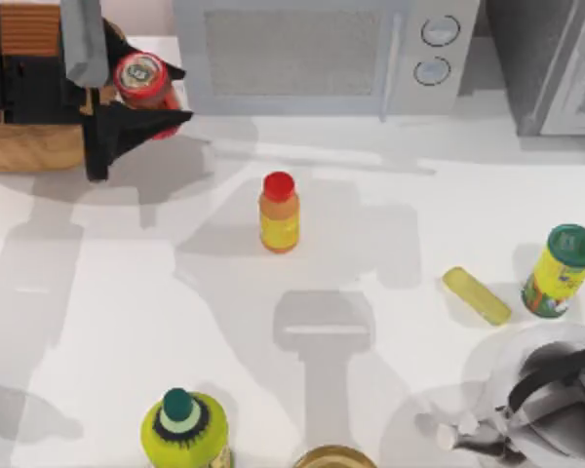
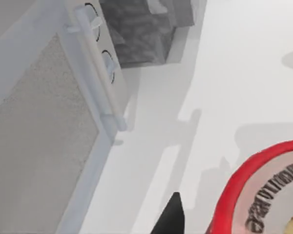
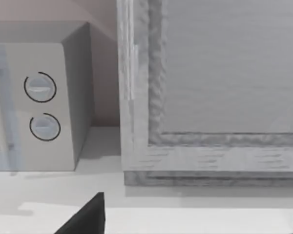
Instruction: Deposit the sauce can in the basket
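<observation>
The carry is nearly over, by my reading: the left tool holds the sauce can up at the far left corner of the tabletop, right beside the basket. In the top view the can's round silver top with its red rim faces the camera, and black fingers close on its sides, so the tool is clamped on the can, open no wider than the can itself. The basket's tan wall shows at the left edge, partly hidden by the dark body of the arm; the can appears to sit just off the basket's right side and not clearly over its opening, though the arm hides the rim too much to be sure.

The next move, as I judge it, calls for a short shift to the left until the can hangs squarely over the basket, then a release. Letting go too soon could send the can onto the rim or the tabletop.

In the left wrist view the can's red rim sits close to the lens, with the microwave off to one side.

The right tool is parked at the near right corner; whether its fingers are spread I cannot tell. An orange bottle stands mid-table, well apart from the action.
</observation>
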Robot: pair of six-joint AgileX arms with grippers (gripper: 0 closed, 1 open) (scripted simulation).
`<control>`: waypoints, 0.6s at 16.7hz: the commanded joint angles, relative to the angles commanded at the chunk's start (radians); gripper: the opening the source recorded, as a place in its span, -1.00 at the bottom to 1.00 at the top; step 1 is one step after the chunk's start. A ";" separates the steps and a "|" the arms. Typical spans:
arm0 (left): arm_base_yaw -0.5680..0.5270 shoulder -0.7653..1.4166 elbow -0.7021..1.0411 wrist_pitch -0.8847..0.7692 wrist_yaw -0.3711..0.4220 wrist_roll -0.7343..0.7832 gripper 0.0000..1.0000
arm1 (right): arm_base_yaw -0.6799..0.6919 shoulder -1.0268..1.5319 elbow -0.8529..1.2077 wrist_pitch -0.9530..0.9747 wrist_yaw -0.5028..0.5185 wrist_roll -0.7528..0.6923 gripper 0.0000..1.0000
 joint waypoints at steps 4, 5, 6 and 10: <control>0.127 0.029 0.253 -0.196 -0.037 -0.068 -1.00 | 0.000 0.000 0.000 0.000 0.000 0.000 1.00; 0.164 0.040 0.319 -0.251 -0.053 -0.092 -1.00 | 0.000 0.000 0.000 0.000 0.000 0.000 1.00; 0.200 0.050 0.385 -0.306 -0.069 -0.116 -1.00 | 0.000 0.000 0.000 0.000 0.000 0.000 1.00; 0.314 0.092 0.599 -0.496 -0.126 -0.201 -1.00 | 0.000 0.000 0.000 0.000 0.000 0.000 1.00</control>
